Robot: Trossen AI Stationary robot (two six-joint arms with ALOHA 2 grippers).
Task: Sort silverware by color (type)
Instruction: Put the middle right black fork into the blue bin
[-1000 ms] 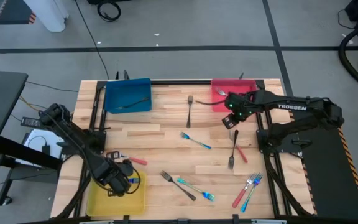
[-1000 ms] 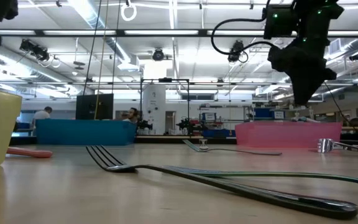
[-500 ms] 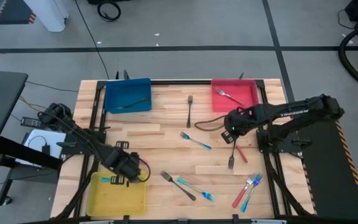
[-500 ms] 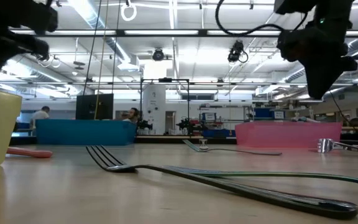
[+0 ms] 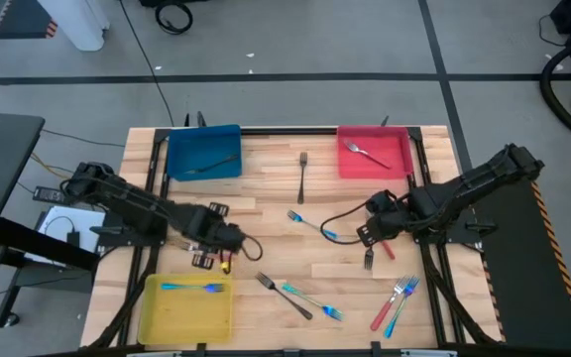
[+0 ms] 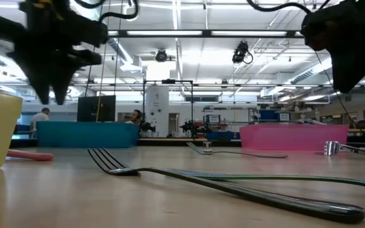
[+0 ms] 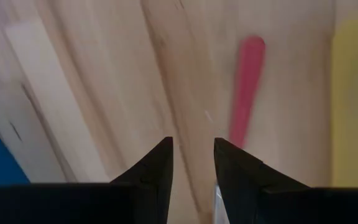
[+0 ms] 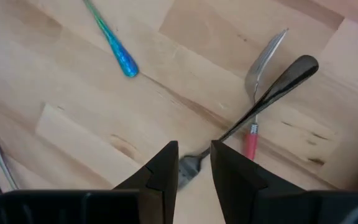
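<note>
Above the pale wooden desk (image 5: 266, 213), my left claw (image 5: 228, 241) hangs over bare boards just past the flat yellow square tray (image 5: 186, 307), which holds one teal-handled fork (image 5: 194, 287). My right claw (image 5: 365, 233) hovers over a dark grey metal fork (image 5: 373, 238) crossing a red-handled utensil (image 5: 384, 243). A grey fork lies in the blue tray (image 5: 204, 152), a red-handled one in the red tray (image 5: 373, 154); more forks are scattered across the boards.

At desk height, a long dark fork (image 6: 220, 183) stretches across the foreground, with both arms hanging above.

Past my left wrist, my fingers (image 7: 157, 167) stand slightly apart, empty, beside a red handle (image 7: 246, 87).

Past my right wrist, my fingers (image 8: 166, 165) are parted and empty, directly over the grey fork's tines (image 8: 188, 165), a teal handle (image 8: 114, 40) nearby.
</note>
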